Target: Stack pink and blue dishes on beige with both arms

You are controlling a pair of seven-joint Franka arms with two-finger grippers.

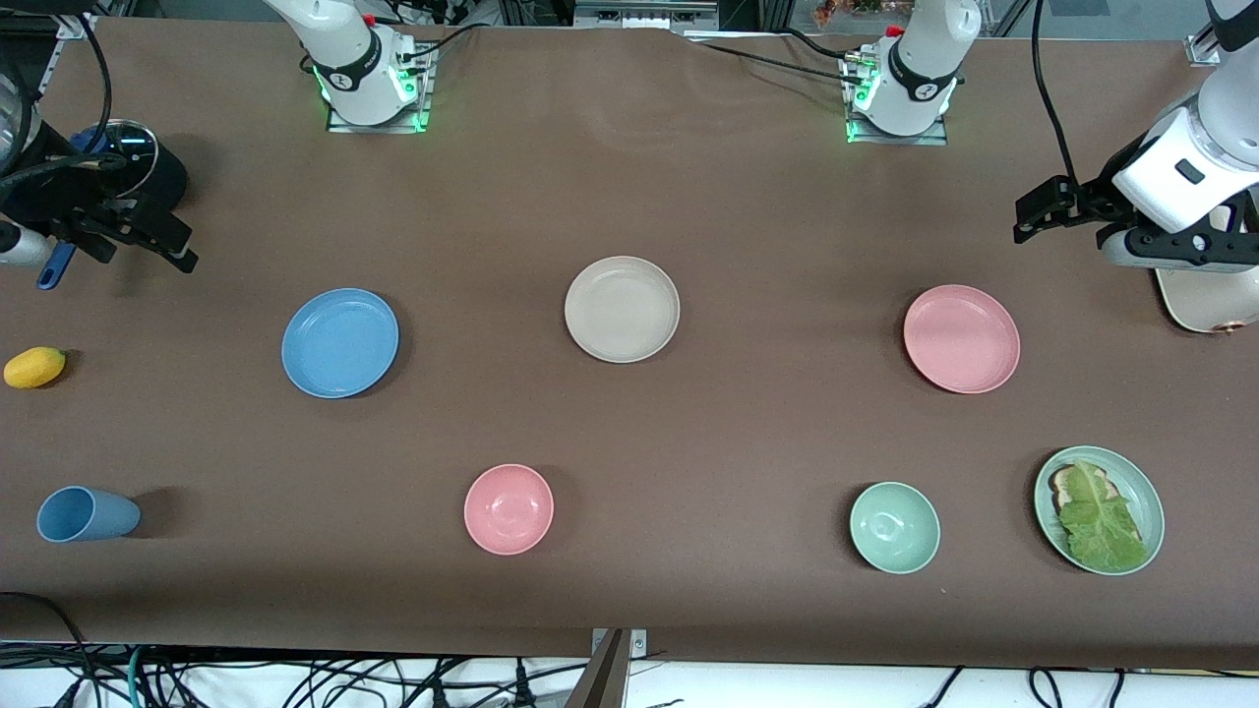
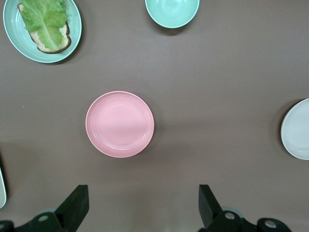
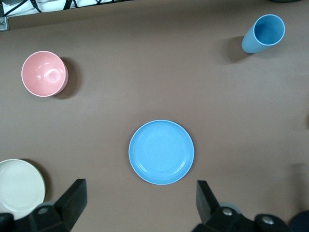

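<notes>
1. The beige plate (image 1: 622, 309) is seen at the middle of the bench (image 1: 629, 197), bare.
2. The blue plate (image 1: 340, 342) is found toward the right arm's end, well apart from the beige one; the pink plate (image 1: 961, 338) lies toward the left arm's end, equally apart.
3. The left hand (image 2: 143, 208) is held above the bench near the pink plate, fingers spread wide, nothing gripped.
4. The right hand (image 3: 140, 208) is held near the blue plate, likewise spread and empty.
</notes>
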